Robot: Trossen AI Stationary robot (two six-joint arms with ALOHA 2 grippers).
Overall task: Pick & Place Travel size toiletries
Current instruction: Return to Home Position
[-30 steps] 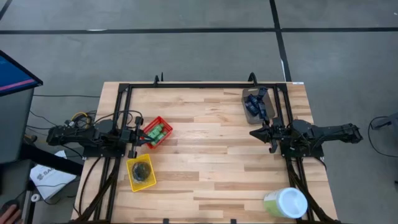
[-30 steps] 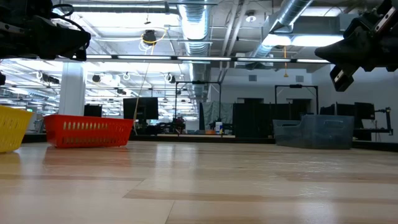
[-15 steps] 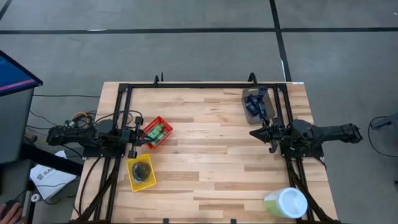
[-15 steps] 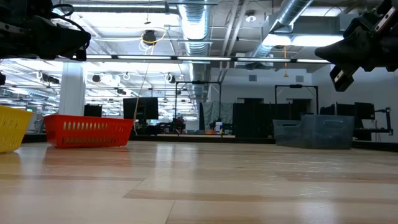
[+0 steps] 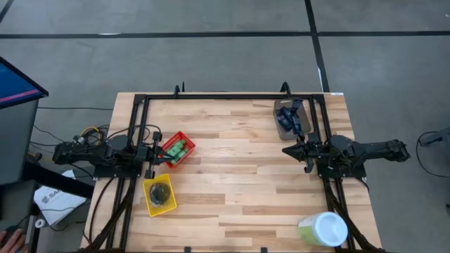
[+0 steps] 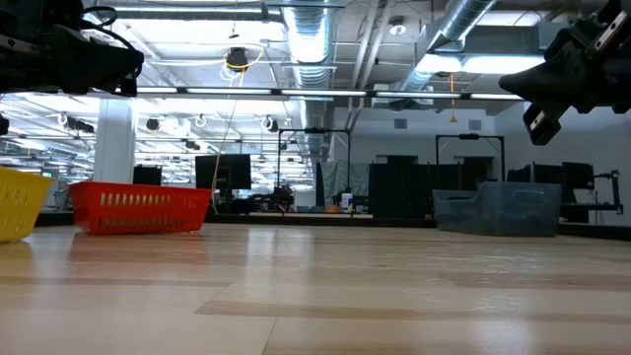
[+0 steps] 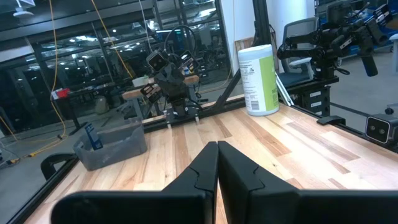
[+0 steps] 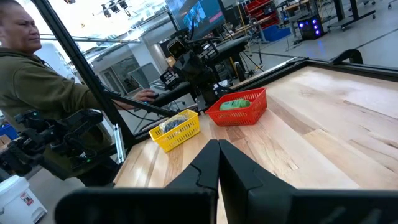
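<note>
The travel size toiletries lie sorted in three bins. Green bottles (image 5: pixel 178 148) fill the red bin (image 5: pixel 184 138), dark grey discs (image 5: pixel 160 194) the yellow bin (image 5: pixel 150 206), and dark blue tubes (image 5: pixel 287 114) the grey bin (image 5: pixel 280 127). My left gripper (image 5: pixel 163 157) hovers shut at the table's left edge, level, beside the red bin's near left corner. My right gripper (image 5: pixel 285 150) hovers shut at the right side, just nearer than the grey bin. Both point toward the table's middle with nothing between their fingers (image 7: pixel 217 146) (image 8: pixel 217 144).
A large pale green-and-white tub (image 5: pixel 323 229) stands at the near right corner. A black frame rail (image 5: pixel 232 96) runs along the far edge and down both sides. A person (image 8: pixel 37 93) stands beyond the table's left side. The middle of the wooden table (image 5: pixel 239 176) is bare.
</note>
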